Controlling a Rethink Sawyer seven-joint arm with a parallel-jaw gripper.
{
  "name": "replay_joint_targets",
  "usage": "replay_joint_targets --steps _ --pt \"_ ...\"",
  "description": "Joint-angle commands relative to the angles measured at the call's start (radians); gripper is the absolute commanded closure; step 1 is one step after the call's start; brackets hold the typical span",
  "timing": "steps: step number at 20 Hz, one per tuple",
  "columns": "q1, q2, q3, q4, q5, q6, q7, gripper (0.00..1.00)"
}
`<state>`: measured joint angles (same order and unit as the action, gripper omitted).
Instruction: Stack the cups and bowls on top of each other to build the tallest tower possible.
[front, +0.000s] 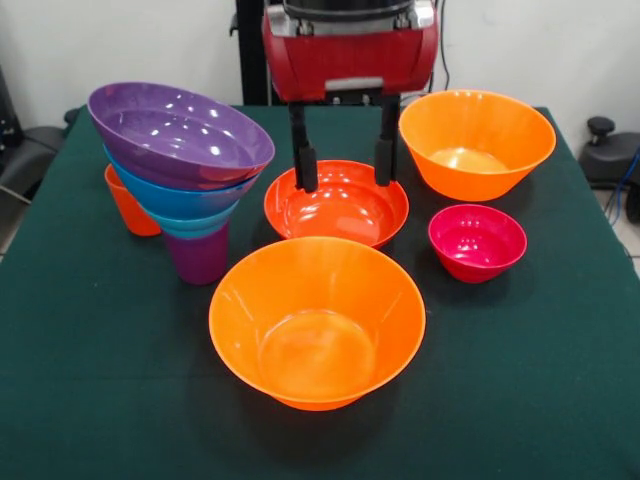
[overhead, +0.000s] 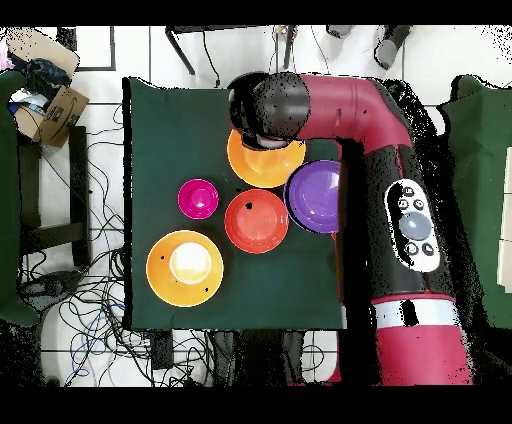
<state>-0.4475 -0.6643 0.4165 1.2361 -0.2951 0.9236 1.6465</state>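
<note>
Hung open gripper over near large orange bowl. Next job, probably: grab rim, add to tower.

The bowls, such as the large orange one and the purple one, are smooth glossy plastic catching highlights. The worktop wears matt dark-green cloth. The tool has matt black fingers under a shiny red housing.

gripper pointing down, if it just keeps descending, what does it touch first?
Likely the near large orange bowl: in the front view the open gripper, high up, only seems to hang over the red-orange one, fingers apart. Depth is unclear, and the overhead view hides the gripper under the arm, so it could land just behind the bowl.
</note>
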Motion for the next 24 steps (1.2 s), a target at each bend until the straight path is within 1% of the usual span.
replay_joint_targets --steps 1,4,7,8,14,19,24 --pt "0.044 0.081 -0.071 -0.023 -0.026 -0.016 0.161 0.00" --pt "0.065 0.104 -0.079 -0.011 -0.004 -0.043 0.203 0.00" --pt "0.079 0.123 -0.075 0.001 0.041 -0.032 0.224 0.00" --pt "0.080 0.123 -0.070 0.019 0.060 -0.034 0.231 0.00" --pt "0.093 0.095 -0.066 0.087 0.141 0.003 0.262 0.00" --pt "0.123 0.087 -0.076 0.112 0.173 -0.008 0.293 0.00" --pt "0.128 0.059 -0.072 0.181 0.201 -0.039 0.295 0.00"
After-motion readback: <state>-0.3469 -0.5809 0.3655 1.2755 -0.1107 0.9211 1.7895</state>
